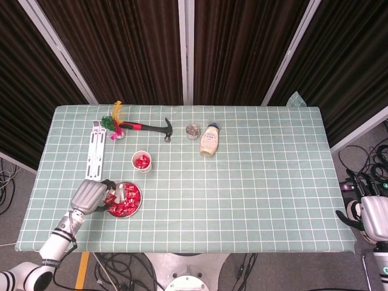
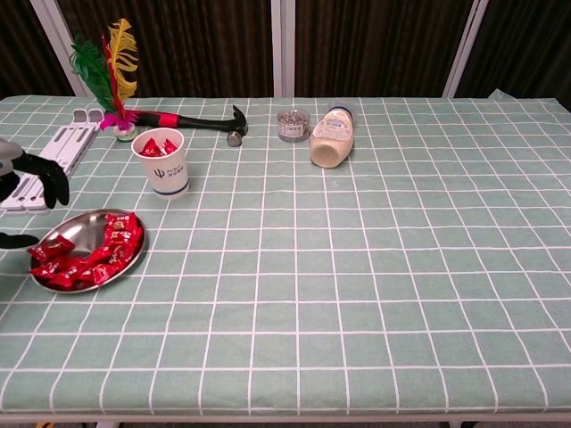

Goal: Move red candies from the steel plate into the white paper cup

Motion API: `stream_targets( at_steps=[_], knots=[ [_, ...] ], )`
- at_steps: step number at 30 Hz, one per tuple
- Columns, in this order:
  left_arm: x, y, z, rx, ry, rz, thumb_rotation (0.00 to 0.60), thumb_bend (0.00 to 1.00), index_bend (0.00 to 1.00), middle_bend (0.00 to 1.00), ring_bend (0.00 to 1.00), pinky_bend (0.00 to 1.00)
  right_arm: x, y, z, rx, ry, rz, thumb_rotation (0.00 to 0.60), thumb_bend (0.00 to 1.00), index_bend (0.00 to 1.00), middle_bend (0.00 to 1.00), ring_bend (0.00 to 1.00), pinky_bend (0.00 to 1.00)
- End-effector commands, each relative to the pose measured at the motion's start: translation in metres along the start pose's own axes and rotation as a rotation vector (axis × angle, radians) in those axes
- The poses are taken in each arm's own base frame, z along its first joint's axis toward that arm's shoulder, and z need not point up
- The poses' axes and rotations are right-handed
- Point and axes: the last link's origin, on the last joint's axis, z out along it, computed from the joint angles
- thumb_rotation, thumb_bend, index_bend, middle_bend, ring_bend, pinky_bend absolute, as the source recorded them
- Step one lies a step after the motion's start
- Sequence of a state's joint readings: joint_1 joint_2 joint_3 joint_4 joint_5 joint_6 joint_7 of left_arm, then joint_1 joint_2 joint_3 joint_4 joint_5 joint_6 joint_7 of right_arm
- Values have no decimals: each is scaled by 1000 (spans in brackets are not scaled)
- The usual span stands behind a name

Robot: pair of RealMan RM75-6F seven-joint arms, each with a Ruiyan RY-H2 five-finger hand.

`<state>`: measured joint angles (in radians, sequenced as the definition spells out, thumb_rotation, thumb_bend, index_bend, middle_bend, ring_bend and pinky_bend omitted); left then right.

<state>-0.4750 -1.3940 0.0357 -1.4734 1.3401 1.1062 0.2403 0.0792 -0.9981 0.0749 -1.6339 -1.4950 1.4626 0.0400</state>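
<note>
The steel plate (image 1: 131,211) (image 2: 83,228) sits near the table's front left corner and holds a heap of red candies (image 1: 128,197) (image 2: 104,250). Behind it stands the white paper cup (image 1: 142,161) (image 2: 166,171), upright, with a few red candies inside. My left hand (image 1: 91,195) (image 2: 25,183) hovers at the plate's left rim, its dark fingers spread and nothing between them. Off the table's right edge hangs my right hand (image 1: 359,217), seen only in the head view and too small to read.
Along the back lie a hammer (image 1: 151,127) (image 2: 192,120), a feather shuttlecock (image 1: 115,120) (image 2: 111,67), a small jar (image 1: 193,131) (image 2: 293,125) and a bottle on its side (image 1: 209,140) (image 2: 332,138). A white rack (image 1: 96,151) (image 2: 55,159) lies left of the cup.
</note>
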Motion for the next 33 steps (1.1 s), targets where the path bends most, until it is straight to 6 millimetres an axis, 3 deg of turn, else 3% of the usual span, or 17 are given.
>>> stream_targets(
  at_steps=[1,33],
  knots=[
    [-6,2,0,1,-18,1,600,228,472,532,797,1000,1,1,-1,-4,2,-1,600,101,59,238,91,286],
    [-30,-1,19,-5,-91,124,600,252,488,534,797,1000,1,1,-4,-17,1,-7,600,101,60,238,91,286]
  ],
)
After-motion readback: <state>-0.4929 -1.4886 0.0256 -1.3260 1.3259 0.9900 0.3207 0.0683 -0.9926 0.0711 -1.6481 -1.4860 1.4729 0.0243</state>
